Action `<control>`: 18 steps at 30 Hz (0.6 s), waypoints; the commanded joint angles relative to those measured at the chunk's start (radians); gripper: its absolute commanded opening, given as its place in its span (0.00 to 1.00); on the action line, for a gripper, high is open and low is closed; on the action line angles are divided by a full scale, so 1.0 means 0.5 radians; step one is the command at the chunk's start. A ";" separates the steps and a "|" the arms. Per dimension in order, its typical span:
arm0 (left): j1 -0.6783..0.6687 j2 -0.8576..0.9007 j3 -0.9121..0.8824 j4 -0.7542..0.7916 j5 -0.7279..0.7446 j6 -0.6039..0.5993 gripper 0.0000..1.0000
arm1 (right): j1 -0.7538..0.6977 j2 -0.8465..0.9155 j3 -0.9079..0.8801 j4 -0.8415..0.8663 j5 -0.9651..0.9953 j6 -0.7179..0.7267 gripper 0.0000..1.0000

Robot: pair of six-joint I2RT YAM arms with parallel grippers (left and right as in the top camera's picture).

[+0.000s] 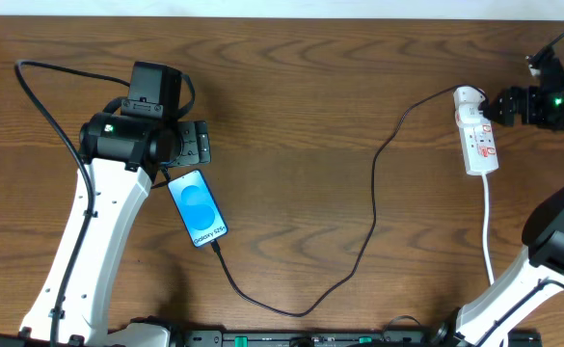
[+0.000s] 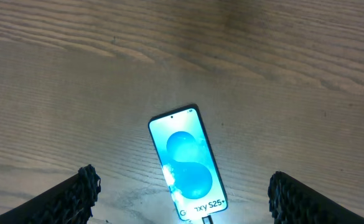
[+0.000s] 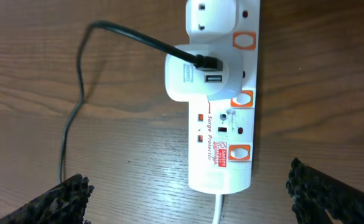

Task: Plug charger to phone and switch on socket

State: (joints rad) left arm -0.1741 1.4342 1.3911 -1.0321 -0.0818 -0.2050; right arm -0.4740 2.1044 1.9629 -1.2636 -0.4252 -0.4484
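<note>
The phone [image 1: 198, 207] lies face up on the wooden table with its blue screen lit, and also shows in the left wrist view [image 2: 186, 160]. The black charger cable [image 1: 373, 193] meets the phone's lower end [image 2: 205, 219], loops across the table and ends in a white adapter [image 3: 200, 78] on the socket strip [image 1: 477, 135]. My left gripper [image 1: 193, 145] is open and empty above the phone's top end, its fingers either side [image 2: 183, 185]. My right gripper [image 1: 498, 104] is open and empty over the strip [image 3: 222, 168], its fingers apart on both sides [image 3: 188, 185].
The strip carries three orange rocker switches [image 3: 238, 152] along its right side and a second white plug [image 3: 210, 15] at its far end. Its white cord [image 1: 487, 226] runs towards the table's front edge. The right arm's base [image 1: 561, 241] stands at the right.
</note>
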 commanded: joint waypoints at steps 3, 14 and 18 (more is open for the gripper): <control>-0.005 -0.027 0.037 -0.006 -0.032 0.026 0.89 | 0.018 0.136 0.040 0.008 -0.022 -0.080 0.99; -0.005 -0.027 0.037 -0.006 -0.032 0.026 0.89 | 0.065 0.246 0.035 0.064 -0.060 -0.126 0.99; -0.005 -0.027 0.037 -0.006 -0.032 0.026 0.89 | 0.087 0.284 0.034 0.087 -0.067 -0.124 0.99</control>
State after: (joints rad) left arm -0.1741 1.4342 1.3911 -1.0321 -0.0818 -0.2050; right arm -0.4454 2.2185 1.9633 -1.2266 -0.4339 -0.4885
